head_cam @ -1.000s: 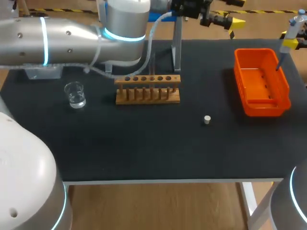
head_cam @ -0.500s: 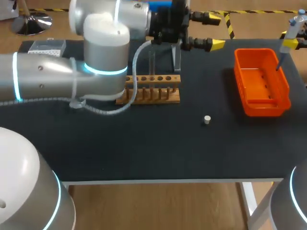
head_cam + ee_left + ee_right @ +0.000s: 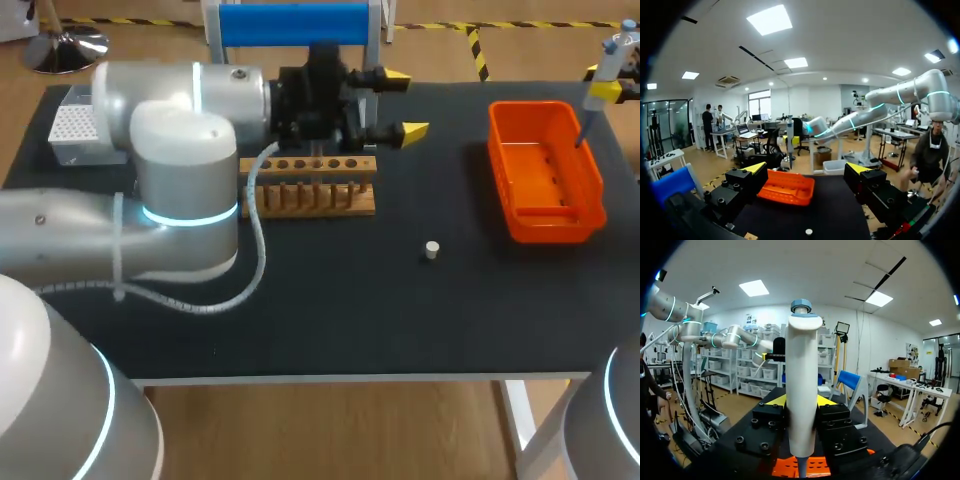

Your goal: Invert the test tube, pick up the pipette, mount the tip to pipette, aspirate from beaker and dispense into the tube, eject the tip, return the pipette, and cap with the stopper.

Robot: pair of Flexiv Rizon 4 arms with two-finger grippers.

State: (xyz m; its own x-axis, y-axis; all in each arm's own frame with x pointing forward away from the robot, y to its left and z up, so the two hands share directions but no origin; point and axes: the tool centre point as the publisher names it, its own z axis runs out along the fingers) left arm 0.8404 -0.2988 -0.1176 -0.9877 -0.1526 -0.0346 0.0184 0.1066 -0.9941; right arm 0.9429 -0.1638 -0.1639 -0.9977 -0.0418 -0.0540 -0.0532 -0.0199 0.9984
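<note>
My left gripper [image 3: 403,102] hangs open just behind the right end of the wooden tube rack [image 3: 308,186], with nothing between its fingers. The arm's wrist hides the test tube, and its body hides the beaker. A small white stopper [image 3: 431,249] lies on the black table right of the rack, also seen as the stopper [image 3: 809,231] ahead of the left gripper [image 3: 807,170]. At the far right edge, above the orange bin [image 3: 545,170], the pipette [image 3: 598,92] stands upright. My right gripper [image 3: 801,401] is shut on the pipette [image 3: 802,390].
A tip box [image 3: 74,128] sits at the back left of the table. A blue-topped stand [image 3: 295,22] rises behind the rack. The orange bin [image 3: 787,187] lies ahead of the left gripper, across the black table top [image 3: 330,310].
My left arm has swung across the table, and its open gripper has come forward and leftward to the rack. The arm now covers the beaker. The right arm with the pipette has kept still.
</note>
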